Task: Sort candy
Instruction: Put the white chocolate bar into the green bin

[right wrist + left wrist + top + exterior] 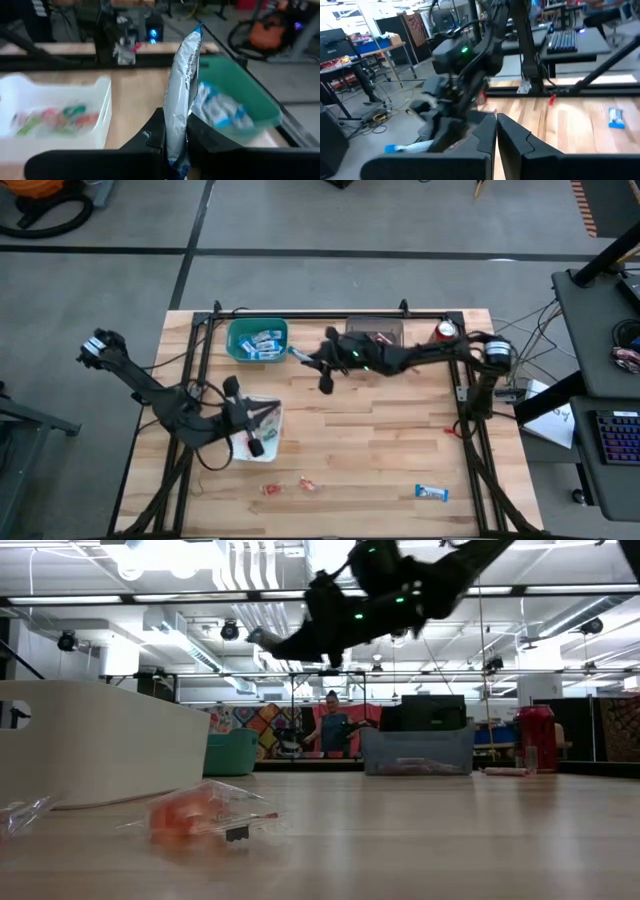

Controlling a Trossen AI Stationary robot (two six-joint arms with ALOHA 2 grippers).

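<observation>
The right gripper (175, 145), clamped on a blue-and-white mini bar (181, 90) held nearly level, hangs just beside the green bin (250, 95), far nearer it than the left arm.

Green bin (240, 338), white tray (60, 90), blue-and-white mini bar (181, 85) (silvery), red soda can (445, 331).

Bright, even light falls from long ceiling lamps (170, 555) glaring white at the low view's upper left. The near clear plastic wrapper (205, 812) is soft; both wrist views smear with motion blur.
</observation>
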